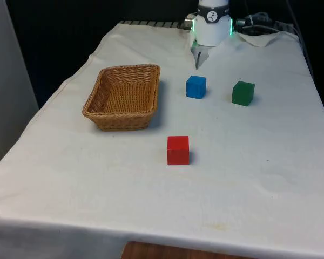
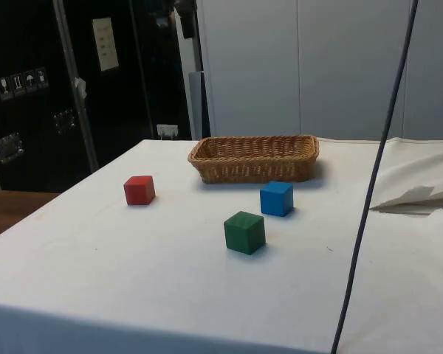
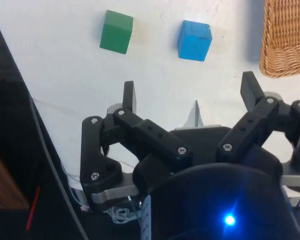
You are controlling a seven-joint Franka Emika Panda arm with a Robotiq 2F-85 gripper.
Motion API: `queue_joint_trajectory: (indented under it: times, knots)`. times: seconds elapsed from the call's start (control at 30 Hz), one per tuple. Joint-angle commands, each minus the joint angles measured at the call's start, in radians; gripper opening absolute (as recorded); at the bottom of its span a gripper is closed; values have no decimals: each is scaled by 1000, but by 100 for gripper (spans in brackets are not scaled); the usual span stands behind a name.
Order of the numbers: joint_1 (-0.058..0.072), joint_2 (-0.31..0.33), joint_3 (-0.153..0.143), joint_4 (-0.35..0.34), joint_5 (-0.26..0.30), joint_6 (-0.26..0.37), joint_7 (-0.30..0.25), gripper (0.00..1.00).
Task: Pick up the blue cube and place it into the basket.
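Observation:
The blue cube [image 1: 196, 87] [image 2: 277, 198] rests on the white cloth, a short way to the front view's right of the wicker basket [image 1: 105, 121] [image 2: 255, 168]. The basket holds nothing. My gripper [image 3: 190, 95] hangs well above the table near the robot's end, open, with nothing between its fingers [image 3: 129, 97]. In the wrist view the blue cube [image 3: 194, 40] lies ahead of the fingertips, some distance off, with the basket's corner [image 3: 285, 45] beside it.
A green cube [image 1: 243, 93] [image 2: 244, 232] [image 3: 116, 32] sits to the front view's right of the blue one. A red cube [image 1: 178, 150] [image 2: 139, 189] lies nearer the camera. A dark cable [image 2: 376, 184] hangs across the side view. The cloth is rumpled [image 2: 417, 198] near the robot.

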Motion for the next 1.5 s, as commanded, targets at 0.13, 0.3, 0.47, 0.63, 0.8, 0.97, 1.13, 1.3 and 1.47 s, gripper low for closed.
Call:
queue_joint_trajectory:
  times: [0.13,0.3,0.47,0.63,0.8,0.97,1.13,1.3,1.47]
  knots:
    - [3,-36,4,-50,-23,23,12,100]
    - [2,-62,9,-90,-40,42,20,100]
    - [1,-102,16,-152,-68,71,34,100]
    - [1,-135,20,-202,-89,95,44,100]
    - [1,-161,22,-245,-106,116,52,100]
    - [0,-202,25,-316,-123,159,62,100]
    - [0,-235,26,-377,-132,208,69,100]
    - [-1,-267,28,-439,-142,254,77,100]
    - [-2,-295,30,-503,-149,305,83,100]
